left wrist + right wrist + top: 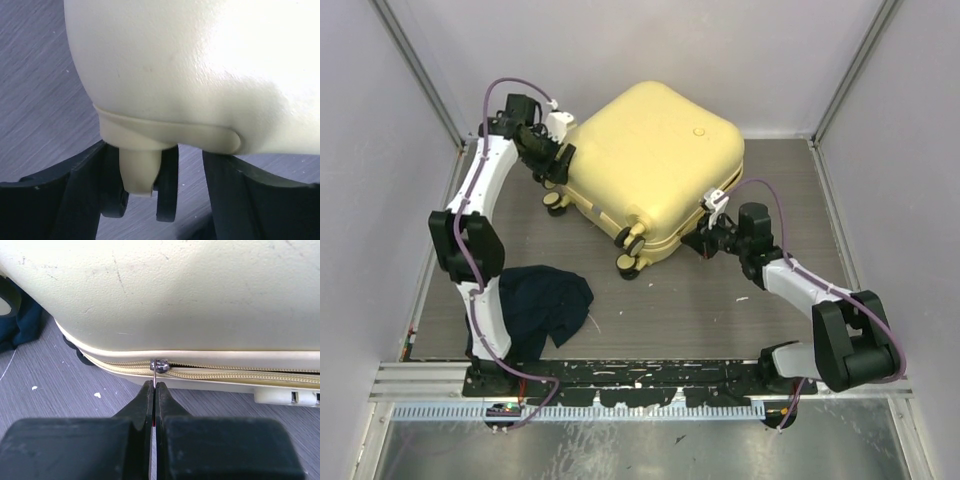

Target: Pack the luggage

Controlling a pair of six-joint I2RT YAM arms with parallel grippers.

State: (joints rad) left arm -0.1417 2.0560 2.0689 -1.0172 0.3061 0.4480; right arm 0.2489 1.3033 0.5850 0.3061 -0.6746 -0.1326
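The luggage (655, 170) is a pale-yellow hard-shell suitcase lying closed and flat on the table, with small black wheels (632, 250) along its near-left side. My right gripper (707, 236) is at its near-right side. In the right wrist view this gripper (154, 386) is shut on the thin metal pull of the zipper slider (160, 365). My left gripper (552, 162) is at the suitcase's left corner. In the left wrist view it (152, 192) is open, with its fingers on either side of a black twin wheel (168, 185) under the shell (190, 70).
A dark blue garment (548, 305) lies crumpled on the grey table (700, 310) in front of the left arm's base; it also shows at the left edge of the right wrist view (20, 325). Pale walls enclose the table on three sides.
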